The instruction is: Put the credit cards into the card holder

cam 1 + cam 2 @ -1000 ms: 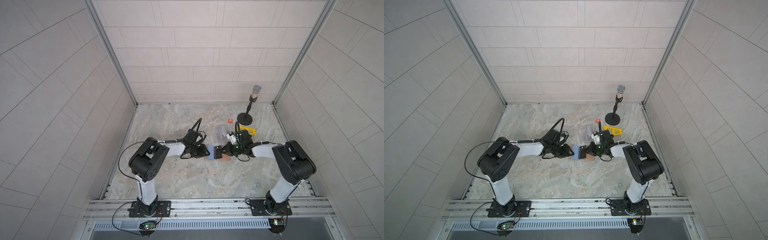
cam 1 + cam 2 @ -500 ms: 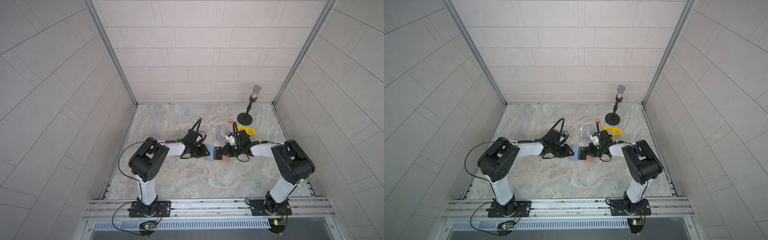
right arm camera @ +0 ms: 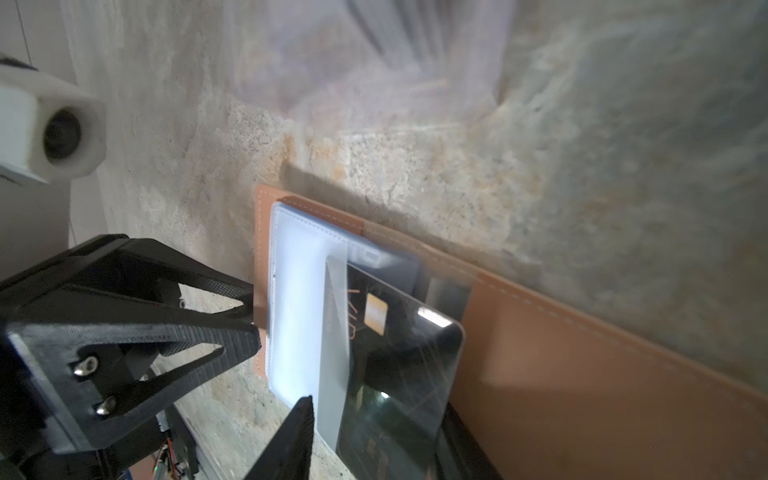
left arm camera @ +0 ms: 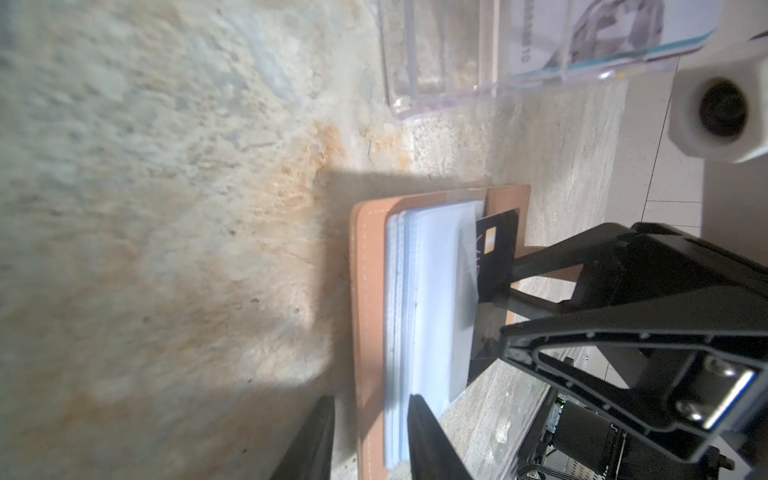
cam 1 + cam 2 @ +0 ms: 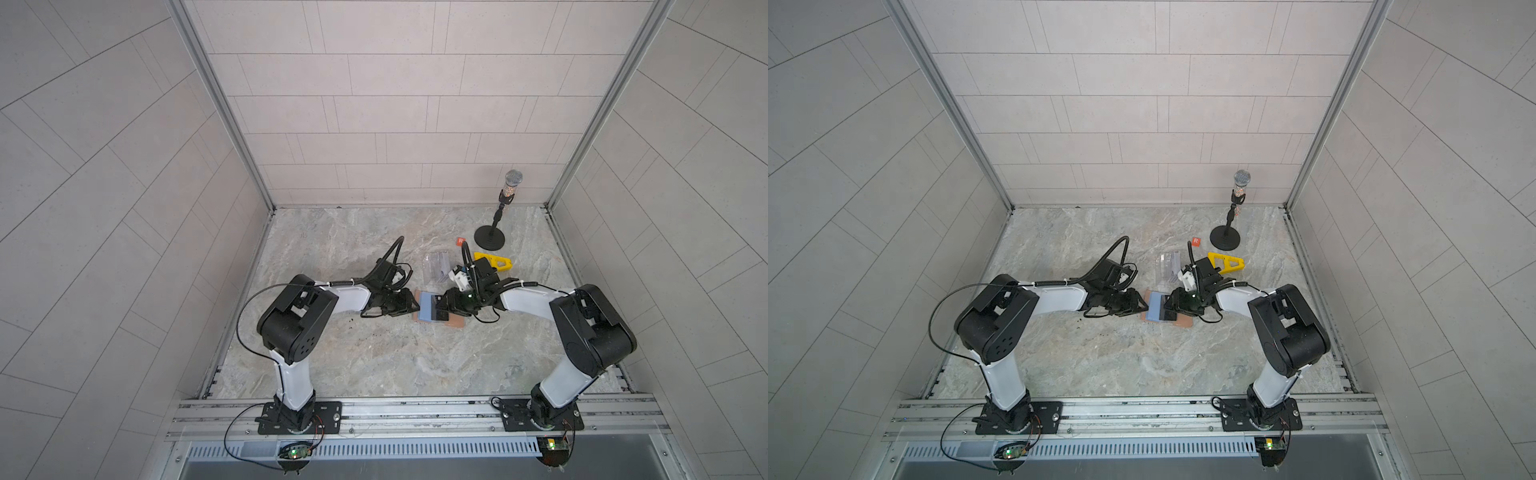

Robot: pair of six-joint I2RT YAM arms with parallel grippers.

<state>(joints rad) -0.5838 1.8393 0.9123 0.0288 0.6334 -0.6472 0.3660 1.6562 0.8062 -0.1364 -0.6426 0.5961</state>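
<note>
You are only partway through this job. The card holder [image 5: 424,311] lies open on the table [image 5: 374,357], between your two arms. Your left gripper [image 4: 370,405] is closed partway on the holder's edge. One finger sits on each side of the tan cover and the clear sleeves [image 3: 295,291], but it does not look like a firm pinch.

The black card [image 3: 399,353] has one edge tucked into a sleeve. Most of it, gold chip and all, sticks out. Your right gripper [image 4: 510,301] is at that loose end, but its fingers stand apart and do not squeeze the card. The card rests there on its own.

Done so far: the holder is open and the black card is started. I see no other card inside the holder, but the sleeves are cloudy, so I can't be sure.

The black card needs a push to go all the way in. At least one more card, a whitish card with a teal stripe [image 4: 602,37], waits in the clear stand [image 4: 440,62] near the holder. It has to come out and go in too. I think you are less than halfway.
</note>
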